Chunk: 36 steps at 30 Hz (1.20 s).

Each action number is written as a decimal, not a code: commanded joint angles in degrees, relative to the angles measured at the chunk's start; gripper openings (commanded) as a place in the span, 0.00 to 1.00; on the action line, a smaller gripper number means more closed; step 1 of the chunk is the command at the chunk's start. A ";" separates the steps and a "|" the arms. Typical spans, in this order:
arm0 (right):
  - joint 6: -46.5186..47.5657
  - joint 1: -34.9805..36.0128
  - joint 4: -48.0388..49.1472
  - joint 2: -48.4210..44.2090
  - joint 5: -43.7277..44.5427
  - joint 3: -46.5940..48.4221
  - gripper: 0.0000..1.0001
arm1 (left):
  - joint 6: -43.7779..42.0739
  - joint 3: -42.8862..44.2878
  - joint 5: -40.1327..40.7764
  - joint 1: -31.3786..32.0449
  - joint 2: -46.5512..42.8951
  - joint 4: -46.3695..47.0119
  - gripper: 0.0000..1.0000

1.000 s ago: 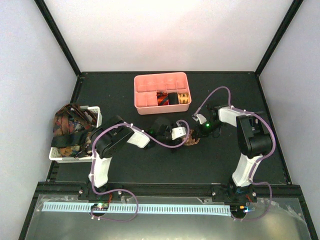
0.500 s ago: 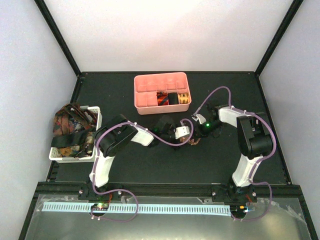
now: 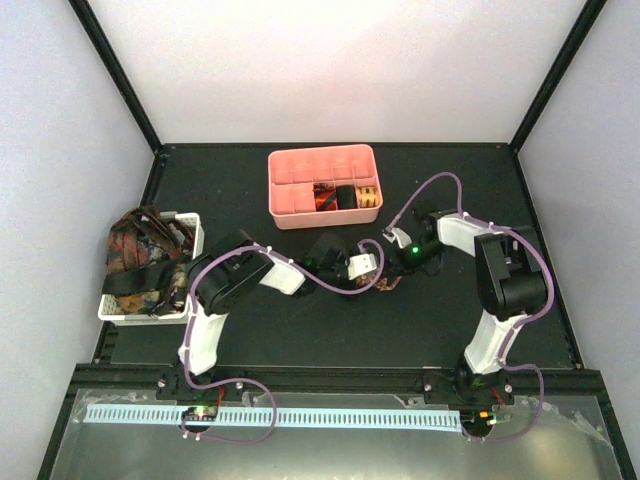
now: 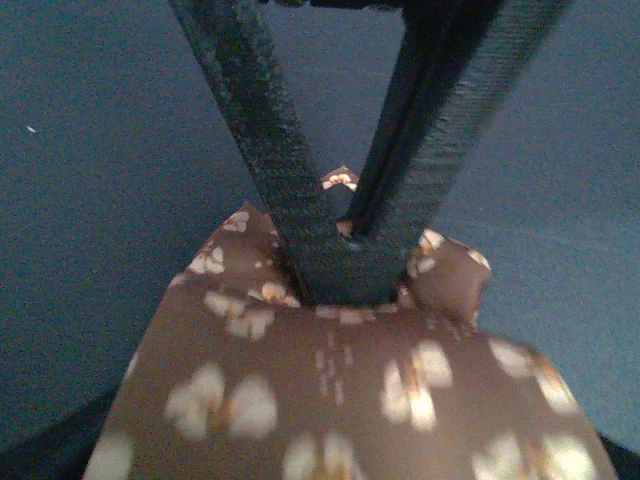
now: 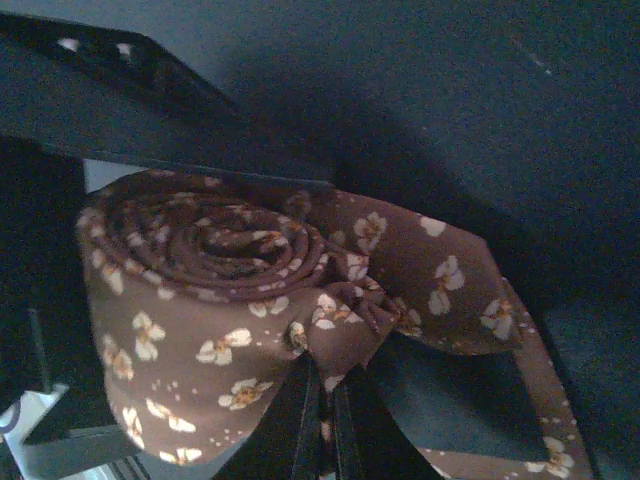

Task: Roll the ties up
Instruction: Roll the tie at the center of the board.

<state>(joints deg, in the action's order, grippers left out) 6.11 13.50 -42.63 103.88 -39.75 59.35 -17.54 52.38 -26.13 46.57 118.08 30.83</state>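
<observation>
The brown tie (image 3: 387, 284) with a small pale flower print lies mid-table, mostly wound into a roll (image 5: 200, 300). A loose tail runs off to the lower right in the right wrist view. My left gripper (image 3: 376, 277) is shut on the tie's fabric (image 4: 340, 390), its fingertips meeting at the cloth (image 4: 342, 262). My right gripper (image 3: 397, 266) is shut on a fold at the roll's outer edge (image 5: 328, 385). Rolled red-orange (image 3: 323, 198), black (image 3: 346, 196) and gold (image 3: 368, 195) ties sit in tray compartments.
The pink compartmented tray (image 3: 300, 165) stands at the back centre, just beyond both grippers. A white slotted basket (image 3: 192, 232) at the left edge holds several unrolled ties (image 3: 140, 255). Black table frame posts rise at the back corners.
The left arm has shifted slightly forward and right with the roll. Both grippers stay closed on the brown tie; the right arm has barely moved.
</observation>
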 commanded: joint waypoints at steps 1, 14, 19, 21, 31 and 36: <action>0.20 0.28 0.26 2.27 4.62 -1.28 0.01 | 0.30 -5.53 0.39 -0.95 -3.76 2.50 0.88; 0.27 1.46 1.09 4.97 5.58 1.18 0.02 | -1.34 -6.78 -3.31 -1.30 -6.76 8.71 0.89; 0.61 1.97 0.94 6.09 5.19 2.60 0.02 | -2.18 -3.43 -3.22 -1.20 -4.24 6.57 0.81; 0.92 2.06 0.88 6.25 5.20 3.14 0.01 | -2.60 -2.48 -2.75 -1.21 -3.72 4.68 0.72; 1.76 2.08 0.71 5.25 3.68 4.82 0.02 | -3.85 -3.65 -1.64 -0.47 -3.00 -0.75 0.65; 1.93 2.09 0.68 5.99 3.06 4.45 0.02 | -4.02 -2.72 -1.12 -0.40 -2.43 -0.51 0.65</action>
<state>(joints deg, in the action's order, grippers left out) 7.42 15.14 -42.78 108.73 -37.63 63.33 -20.58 48.62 -27.18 45.63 113.89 32.14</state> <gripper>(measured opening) 0.053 0.650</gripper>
